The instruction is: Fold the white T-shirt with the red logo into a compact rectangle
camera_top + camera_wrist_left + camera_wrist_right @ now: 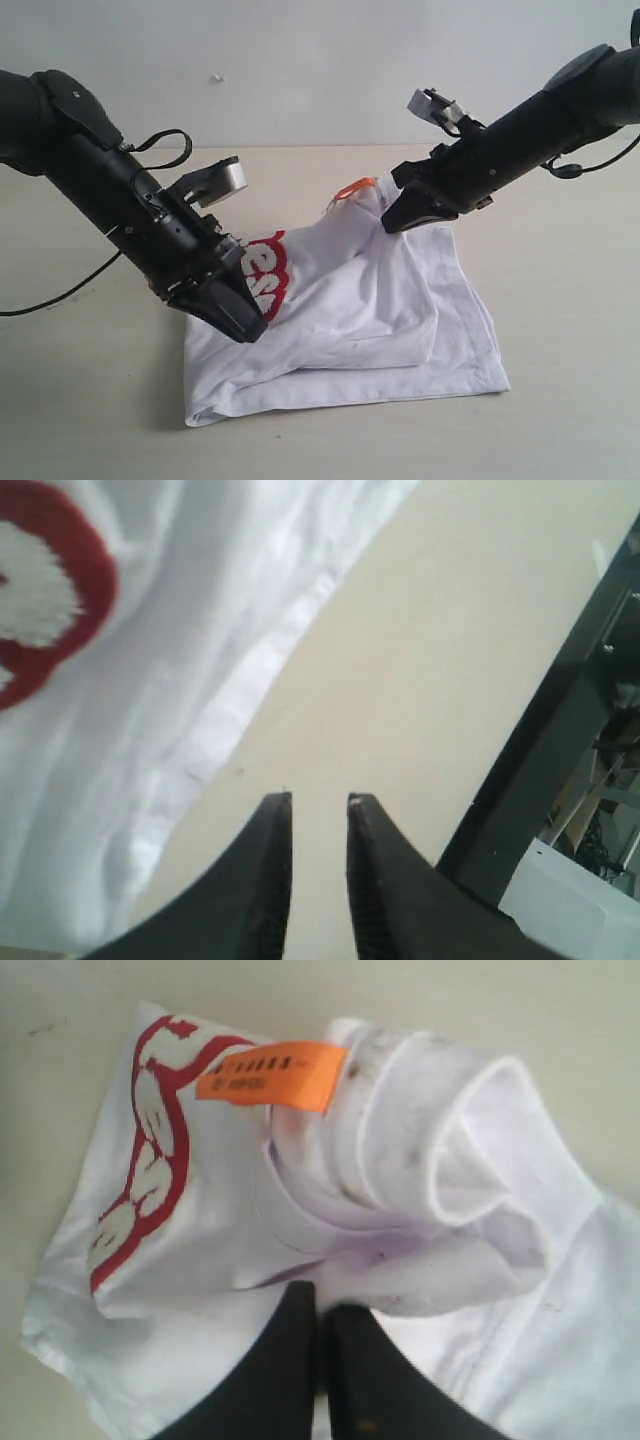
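The white T-shirt lies half folded on the table, its upper part raised in a bunched ridge. The red logo curves over that ridge's left end. My right gripper is shut on cloth near the collar, beside the orange neck tag, and holds it up. In the right wrist view the right gripper pinches the T-shirt below the tag and logo. My left gripper hovers at the shirt's left edge. In the left wrist view the left gripper is open with bare table between its fingers, the T-shirt and logo beside it.
The beige table extends bare around the shirt on all sides. A black frame post and a white box stand beyond the table edge in the left wrist view. A plain wall is behind.
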You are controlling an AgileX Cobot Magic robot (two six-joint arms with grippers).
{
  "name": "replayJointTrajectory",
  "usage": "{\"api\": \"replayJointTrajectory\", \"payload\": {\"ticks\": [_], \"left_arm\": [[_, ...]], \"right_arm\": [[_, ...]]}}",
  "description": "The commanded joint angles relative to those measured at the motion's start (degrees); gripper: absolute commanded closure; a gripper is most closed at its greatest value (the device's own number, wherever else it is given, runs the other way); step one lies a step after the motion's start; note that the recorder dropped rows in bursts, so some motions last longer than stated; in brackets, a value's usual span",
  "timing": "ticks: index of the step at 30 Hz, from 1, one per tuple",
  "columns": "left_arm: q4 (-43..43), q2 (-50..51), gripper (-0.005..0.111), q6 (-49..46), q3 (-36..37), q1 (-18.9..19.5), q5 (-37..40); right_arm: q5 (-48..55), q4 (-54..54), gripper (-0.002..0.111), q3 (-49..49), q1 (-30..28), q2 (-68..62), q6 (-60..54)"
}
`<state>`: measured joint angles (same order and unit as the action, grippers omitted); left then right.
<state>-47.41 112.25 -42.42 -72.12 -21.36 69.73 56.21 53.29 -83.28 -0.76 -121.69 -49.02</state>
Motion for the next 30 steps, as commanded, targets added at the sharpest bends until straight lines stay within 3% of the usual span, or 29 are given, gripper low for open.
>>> {"api": "replayJointTrajectory", "payload": {"ticks": [1,5,12,16,21,30], "left_arm": [[0.4,-4.2,0.085,-0.6,4.1,-4.3,0.2],[2.3,-4.5,0.085,0.7,7.5,-8.4,-4.3],[2.9,-4.5,0.085,0.7,12.6,-11.7,-13.8],[3.0,-4.5,0.085,1.3,14.2,-11.8,-21.6],[2.5,-4.5,0.085,1.2,15.1,-11.8,-23.0],[2.3,-4.5,0.085,1.2,18.4,-11.8,-33.1]], "right_arm": [[1.6,2.5,0.108,-2.9,0.1,0.7,0.9],[7.4,8.9,0.108,-4.0,0.1,1.1,-2.6],[9.2,9.4,0.108,-4.1,0.1,3.6,-2.6],[10.4,9.7,0.108,-4.1,0.1,5.6,-2.8],[10.8,9.7,0.108,-4.1,0.1,7.8,-2.8],[13.8,8.8,0.108,-4.1,0.1,11.0,-2.9]]}}
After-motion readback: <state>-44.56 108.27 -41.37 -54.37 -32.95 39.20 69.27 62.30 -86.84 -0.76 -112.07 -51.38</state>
